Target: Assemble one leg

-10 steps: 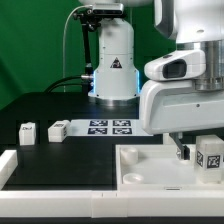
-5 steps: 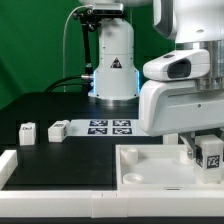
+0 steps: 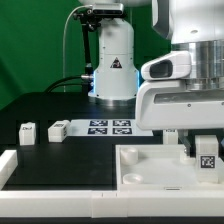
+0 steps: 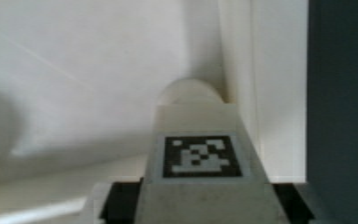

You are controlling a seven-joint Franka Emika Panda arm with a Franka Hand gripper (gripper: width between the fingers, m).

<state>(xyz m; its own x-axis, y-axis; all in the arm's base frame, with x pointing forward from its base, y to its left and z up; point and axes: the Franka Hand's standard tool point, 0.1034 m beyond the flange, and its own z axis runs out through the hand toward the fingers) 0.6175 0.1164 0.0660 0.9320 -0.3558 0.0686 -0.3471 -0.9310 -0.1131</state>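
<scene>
My gripper (image 3: 203, 146) is shut on a leg (image 3: 207, 148), a small white block with a black-and-white tag, over the exterior view's right end of the large white tabletop piece (image 3: 150, 166). In the wrist view the leg (image 4: 202, 130) runs out from between my dark fingers (image 4: 123, 200), its tip close to the tabletop piece (image 4: 87, 80) next to a raised edge. I cannot tell whether they touch. Two more legs (image 3: 28, 133) (image 3: 57, 129) lie on the black table at the exterior view's left.
The marker board (image 3: 108, 126) lies in the middle in front of the arm's base (image 3: 113, 70). A white rail (image 3: 6, 165) sits at the exterior view's front left. A dark strip of table (image 4: 345, 100) shows beyond the tabletop piece's edge.
My gripper has closed on the leg. The loose legs have not moved.
</scene>
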